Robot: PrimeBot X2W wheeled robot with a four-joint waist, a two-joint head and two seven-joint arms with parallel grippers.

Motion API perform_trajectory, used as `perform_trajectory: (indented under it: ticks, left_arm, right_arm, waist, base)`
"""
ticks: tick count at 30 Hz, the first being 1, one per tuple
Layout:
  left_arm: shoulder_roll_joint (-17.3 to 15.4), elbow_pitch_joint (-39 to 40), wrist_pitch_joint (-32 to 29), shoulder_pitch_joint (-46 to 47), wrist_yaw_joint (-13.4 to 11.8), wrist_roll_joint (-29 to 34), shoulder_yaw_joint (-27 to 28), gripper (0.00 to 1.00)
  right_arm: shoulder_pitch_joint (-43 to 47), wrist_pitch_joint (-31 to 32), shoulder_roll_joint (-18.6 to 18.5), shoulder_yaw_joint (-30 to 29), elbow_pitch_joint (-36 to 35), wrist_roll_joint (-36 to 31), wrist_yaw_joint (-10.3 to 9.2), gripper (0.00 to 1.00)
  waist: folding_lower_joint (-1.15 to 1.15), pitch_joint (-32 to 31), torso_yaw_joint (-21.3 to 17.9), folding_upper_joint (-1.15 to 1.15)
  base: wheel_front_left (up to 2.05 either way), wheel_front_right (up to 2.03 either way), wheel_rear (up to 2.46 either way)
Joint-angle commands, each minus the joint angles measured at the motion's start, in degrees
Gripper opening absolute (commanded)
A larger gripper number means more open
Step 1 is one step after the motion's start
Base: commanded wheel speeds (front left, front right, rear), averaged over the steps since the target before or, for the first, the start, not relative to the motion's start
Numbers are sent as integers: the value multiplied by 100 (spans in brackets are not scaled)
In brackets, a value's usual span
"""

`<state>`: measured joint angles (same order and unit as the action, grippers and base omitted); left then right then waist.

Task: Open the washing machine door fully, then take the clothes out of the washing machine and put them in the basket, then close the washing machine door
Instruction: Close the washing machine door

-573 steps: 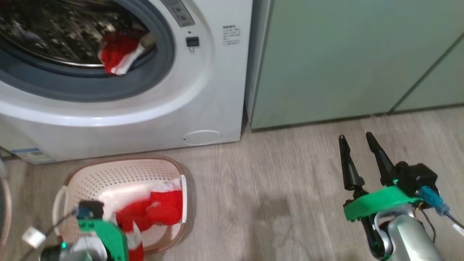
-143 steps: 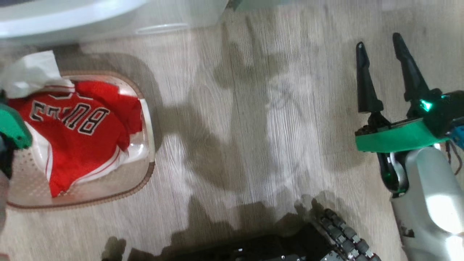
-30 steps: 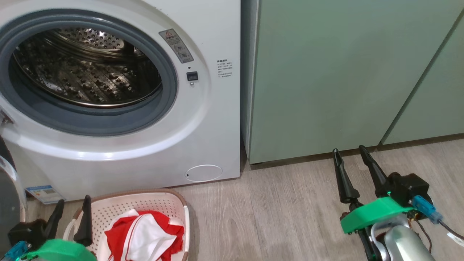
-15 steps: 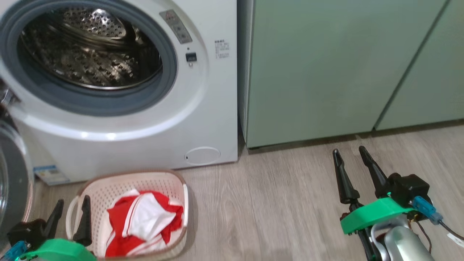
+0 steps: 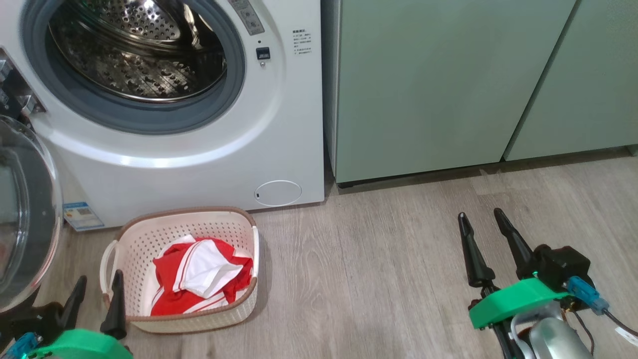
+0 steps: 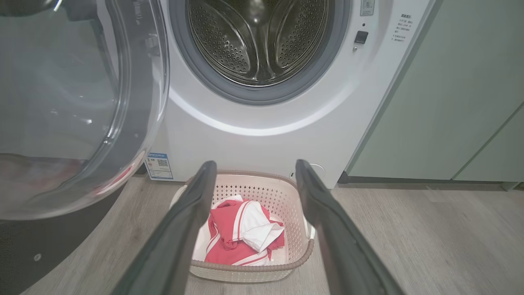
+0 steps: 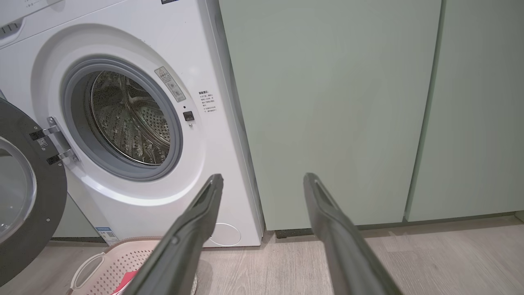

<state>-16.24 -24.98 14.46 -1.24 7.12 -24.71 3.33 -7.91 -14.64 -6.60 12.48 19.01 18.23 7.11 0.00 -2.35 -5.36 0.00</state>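
Down at bottom left, the left end effector (image 5: 98, 278): fingers wide apart, nothing between them. Same story for the right end effector (image 5: 480, 214), fingers spread, holding nothing, hovering over bare floor (image 5: 379, 259) well away from the action. Just ahead of the left one, the basket (image 5: 184, 213) sits on the floor close in front of the washing machine (image 5: 199, 164), with the red-and-white clothes (image 5: 199, 276) bunched inside it. The drum (image 6: 258, 37) looks empty from here, so unloading reads as done, imo. The door (image 7: 53, 192) stands wide open on the machine's left, hinges showing. So it's the last step: closing it. Next move prob. belongs to the left arm. It needs to get an end effector onto the door's outer face or rim, sweep it round to the opening, and press till the latch catches. Watch the basket: it's near the swing path, though it sits low. Room: grey wood-look floor, pale green cabinets (image 5: 423, 85) right beside the machine.
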Motion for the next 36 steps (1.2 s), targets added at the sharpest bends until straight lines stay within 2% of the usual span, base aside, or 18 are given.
perform_trajectory:
  ticks: [1,8,17,36]
  left_arm:
    - [-112,133,53,251,36,-31,266,100]
    - [-95,108,53,292,36,-50,264,100]
    - [22,151,53,335,36,96,392,100]
    - [56,-81,53,552,36,446,845,100]
  right_arm:
    - [-135,-36,-20,101,-169,35,37,100]
    - [-122,-36,19,83,-168,38,37,100]
    - [-90,-36,77,99,-173,72,37,100]
    - [-50,-36,233,-5,-189,125,37,100]
  waist:
    - [0,-3,7,0]
    - [0,-29,160,0]
    - [0,-89,755,0]
    - [0,-99,2965,0]
  base:
    - [0,0,0]
    - [0,0,0]
    - [0,0,0]
    - [0,0,0]
